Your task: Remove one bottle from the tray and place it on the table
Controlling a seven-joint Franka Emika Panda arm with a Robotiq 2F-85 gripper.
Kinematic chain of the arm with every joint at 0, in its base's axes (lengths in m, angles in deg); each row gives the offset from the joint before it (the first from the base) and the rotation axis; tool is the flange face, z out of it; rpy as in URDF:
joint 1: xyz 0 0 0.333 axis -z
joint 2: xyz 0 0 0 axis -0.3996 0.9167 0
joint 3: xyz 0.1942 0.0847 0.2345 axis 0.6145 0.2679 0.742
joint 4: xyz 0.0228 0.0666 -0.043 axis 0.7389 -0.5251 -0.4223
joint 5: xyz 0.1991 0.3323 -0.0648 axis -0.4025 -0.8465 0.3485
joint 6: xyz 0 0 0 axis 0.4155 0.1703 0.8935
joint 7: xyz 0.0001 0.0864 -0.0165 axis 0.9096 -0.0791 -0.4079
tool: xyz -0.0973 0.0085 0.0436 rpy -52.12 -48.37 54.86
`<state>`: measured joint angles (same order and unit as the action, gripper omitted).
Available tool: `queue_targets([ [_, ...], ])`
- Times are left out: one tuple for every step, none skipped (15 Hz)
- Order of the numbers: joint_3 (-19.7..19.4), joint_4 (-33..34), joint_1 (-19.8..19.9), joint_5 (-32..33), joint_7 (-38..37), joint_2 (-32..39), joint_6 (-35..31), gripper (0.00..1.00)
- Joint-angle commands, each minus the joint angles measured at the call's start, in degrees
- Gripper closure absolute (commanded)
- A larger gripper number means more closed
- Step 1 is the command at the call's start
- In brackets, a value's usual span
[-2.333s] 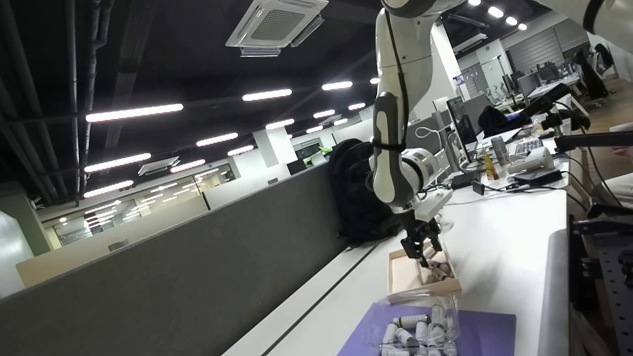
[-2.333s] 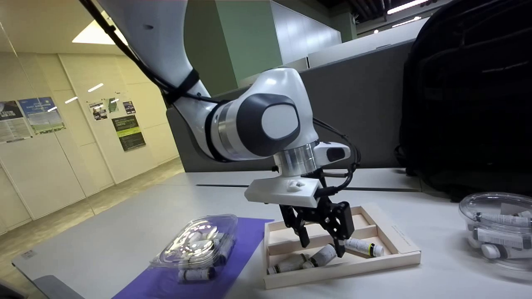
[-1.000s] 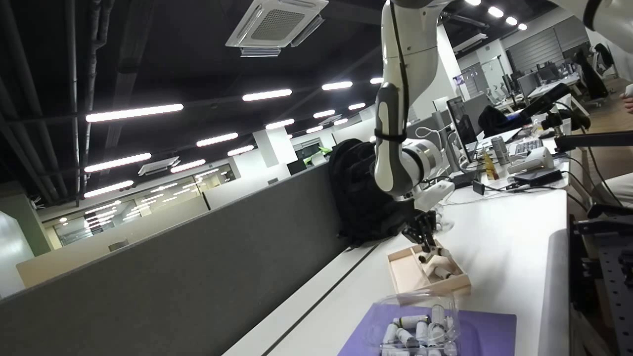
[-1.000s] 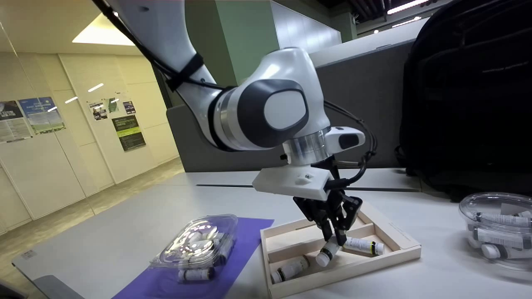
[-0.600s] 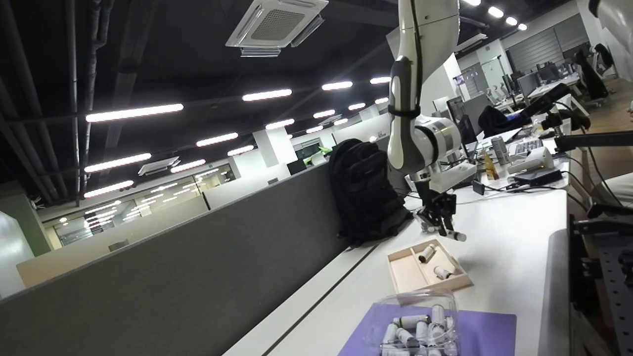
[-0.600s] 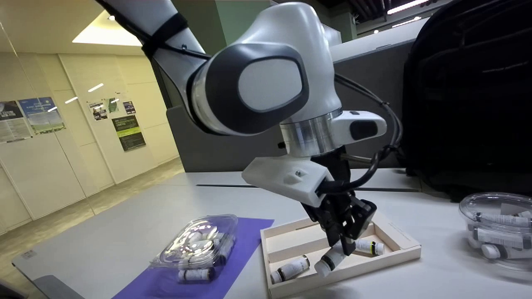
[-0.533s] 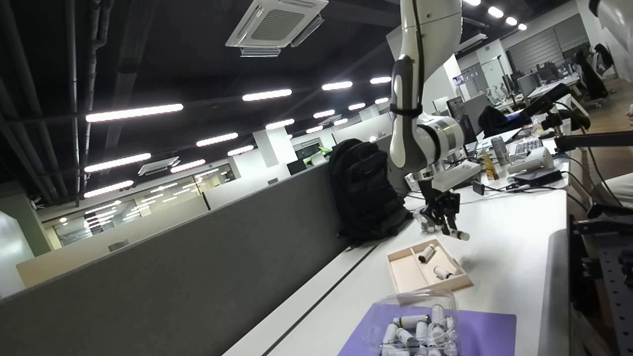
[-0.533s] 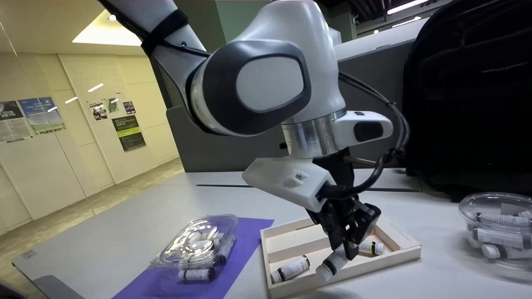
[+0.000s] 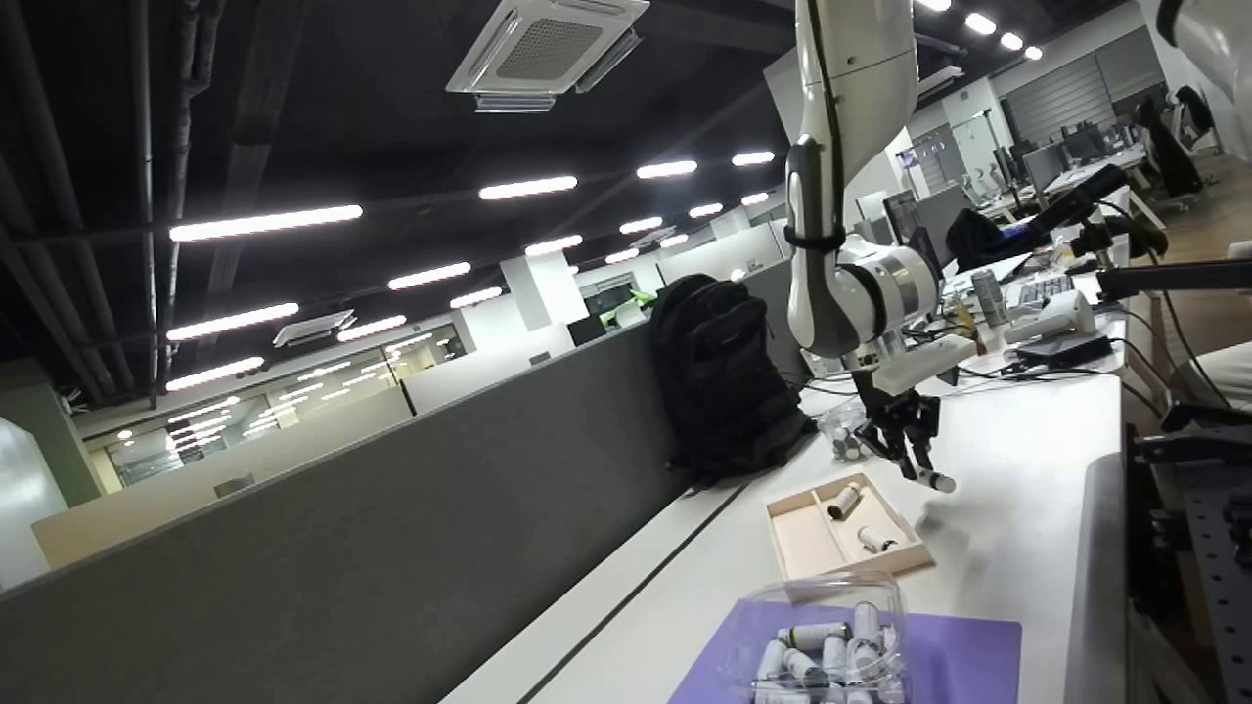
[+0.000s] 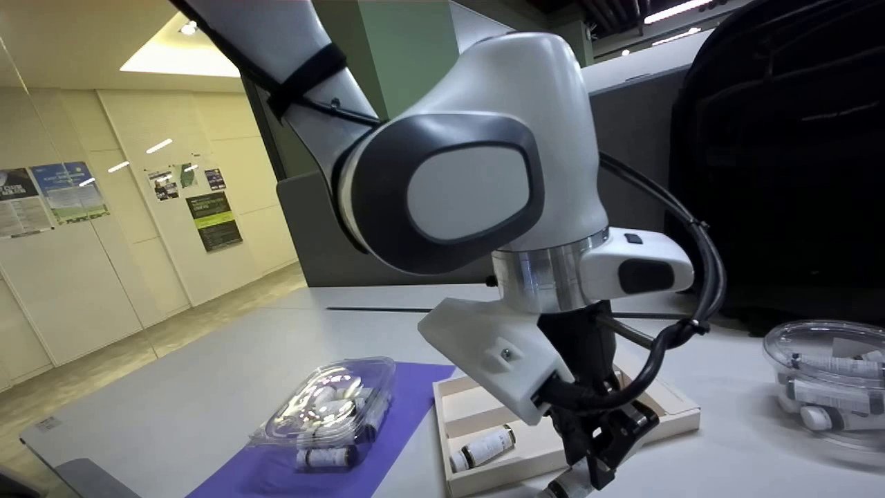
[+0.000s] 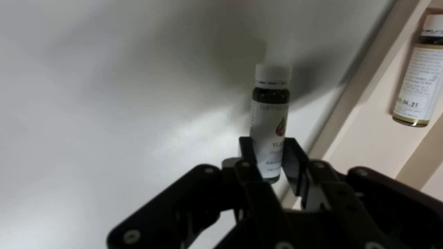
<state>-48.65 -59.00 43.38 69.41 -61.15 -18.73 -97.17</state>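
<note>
My gripper (image 11: pixel 266 147) is shut on a small white-labelled bottle (image 11: pixel 270 121) with a white cap, gripping it near its base. In an exterior view the held bottle (image 9: pixel 937 480) hangs tilted above the white table (image 9: pixel 1027 460), outside the tray and beside its long wall. Elsewhere the gripper (image 10: pixel 596 477) covers part of the scene and the bottle (image 10: pixel 570 483) is cut by the lower edge. The wooden tray (image 9: pixel 804 543) holds a bottle (image 9: pixel 845 501) and another bottle (image 9: pixel 875 539), both lying in one compartment. Part of the tray wall (image 11: pixel 360 83) shows in the wrist view.
A purple mat (image 9: pixel 963 655) with a clear box (image 10: pixel 332 408) of several bottles lies beside the tray. A round clear tub (image 10: pixel 830 387) with more bottles stands on the tray's opposite side. A black backpack (image 9: pixel 724 372) leans against the grey partition (image 9: pixel 440 528).
My gripper stood open over the tray, then shut on a bottle and lifted it out. Over the last half second it has moved farther outward and lower over the table. The tray shifted slightly earlier.
</note>
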Motion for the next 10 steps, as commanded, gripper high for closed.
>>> queue_targets([
  [0.3,3.6,-0.6,-0.4,-3.2,4.1,0.2,0.76],
  [0.4,4.2,-0.8,-0.3,-3.6,5.0,0.3,0.49],
  [0.5,4.8,-1.1,-0.3,-4.1,5.6,0.3,0.48],
  [0.6,5.3,-1.3,-0.2,-4.4,6.0,0.4,0.42],
  [0.6,5.5,-1.6,-0.1,-4.8,6.1,0.4,0.35],
  [0.6,5.6,-1.8,0.0,-5.0,6.0,0.7,0.27],
  [0.3,5.3,-2.2,0.2,-5.5,5.4,1.1,0.21],
  [0.1,5.1,-2.4,0.4,-5.7,4.7,1.8,0.15],
  [-0.4,4.4,-2.8,0.7,-6.2,3.6,2.7,0.08],
  [-1.0,4.0,-3.2,1.0,-6.9,2.6,4.2,0.02],
])
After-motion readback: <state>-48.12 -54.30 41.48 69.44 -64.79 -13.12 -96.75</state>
